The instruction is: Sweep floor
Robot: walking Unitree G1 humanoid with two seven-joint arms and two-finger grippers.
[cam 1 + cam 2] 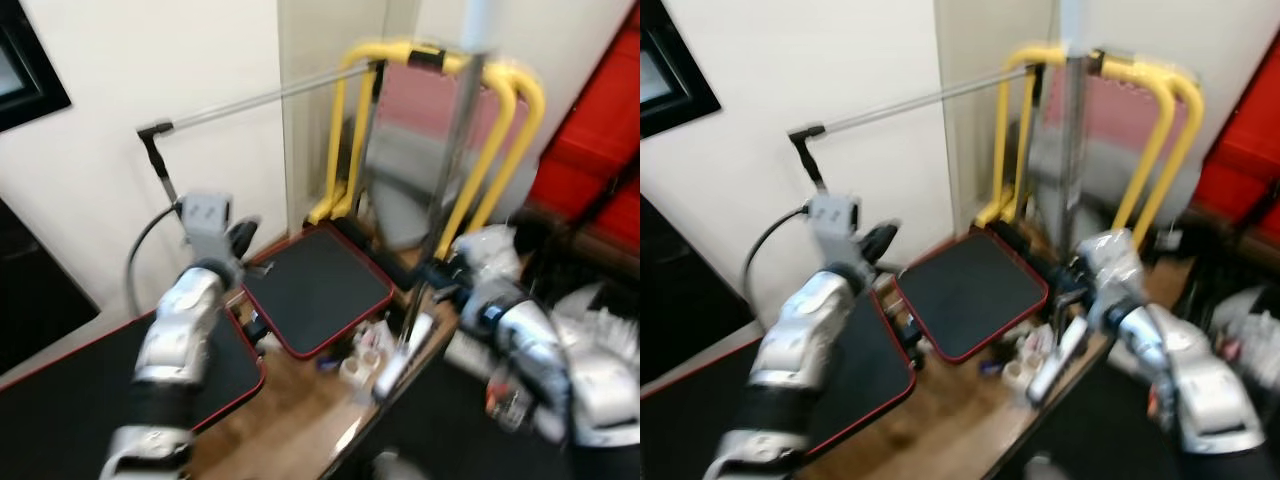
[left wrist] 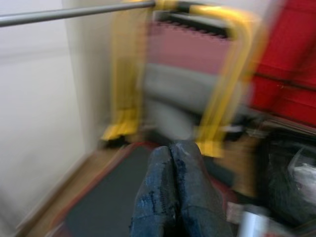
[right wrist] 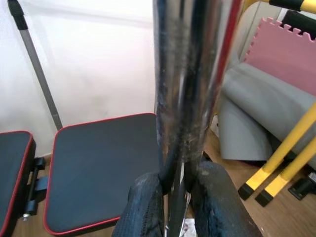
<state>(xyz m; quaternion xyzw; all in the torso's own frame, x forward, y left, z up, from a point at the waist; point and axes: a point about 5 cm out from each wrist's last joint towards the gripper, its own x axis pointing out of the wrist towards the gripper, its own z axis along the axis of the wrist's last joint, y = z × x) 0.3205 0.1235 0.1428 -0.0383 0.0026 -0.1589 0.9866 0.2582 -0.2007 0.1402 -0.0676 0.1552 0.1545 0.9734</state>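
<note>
A shiny metal broom pole (image 3: 190,74) stands upright in front of the yellow frame. My right gripper (image 3: 177,183) is shut on it, one black finger on each side. In the left eye view the same pole (image 1: 455,150) runs down to my right gripper (image 1: 436,276), and a white part (image 1: 402,362) continues below toward the wooden floor (image 1: 290,420). My left gripper (image 2: 172,149) is raised over the black pads with its fingers pressed together and nothing between them. It shows blurred as the left gripper (image 1: 241,238) near the wall.
Two black pads with red edging (image 1: 318,288) (image 1: 70,400) lie on the floor. Behind them stand a yellow tube frame (image 1: 500,120), a pink foam mat (image 3: 291,52) and a grey roll (image 3: 266,123). A thin silver rod (image 1: 270,98) slants across the wall. Small litter (image 1: 360,362) lies by the pole.
</note>
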